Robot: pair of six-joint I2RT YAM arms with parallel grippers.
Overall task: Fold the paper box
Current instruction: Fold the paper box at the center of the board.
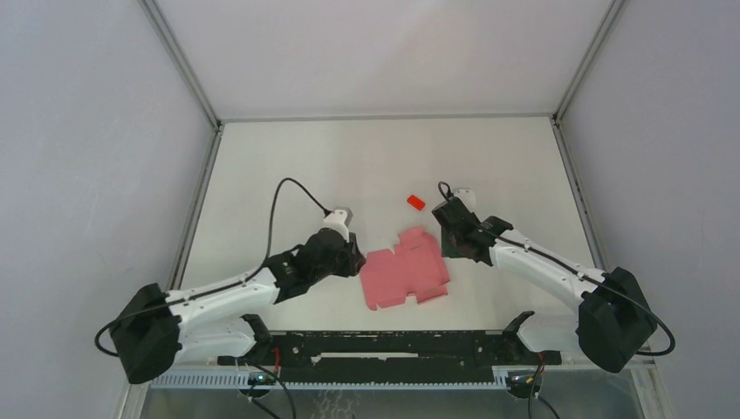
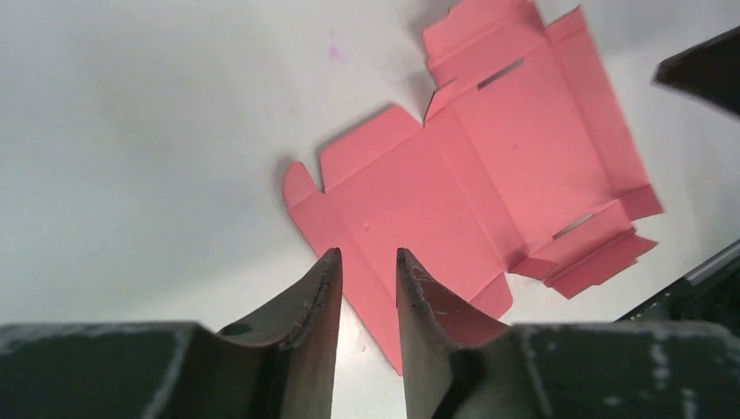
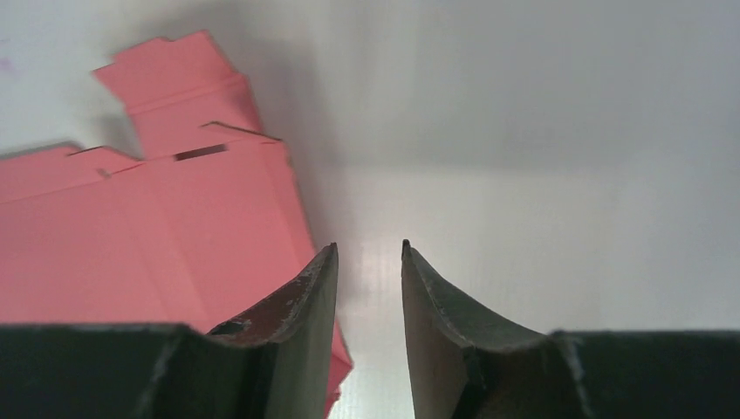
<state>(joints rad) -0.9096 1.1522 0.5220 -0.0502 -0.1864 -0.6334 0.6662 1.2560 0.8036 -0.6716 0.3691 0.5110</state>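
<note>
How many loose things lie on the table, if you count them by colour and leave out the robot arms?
Pink: 1, the paper box, lying opened out
Red: 1, the small block, beyond the box and apart from it
Total: 2

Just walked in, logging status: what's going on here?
The pink paper box lies mostly flat, unfolded, between two robot arms. The left gripper is at its left edge, jaws apart over one corner; the right gripper is beside its right edge, open, holding nothing. A small red block lies apart behind it.
</note>
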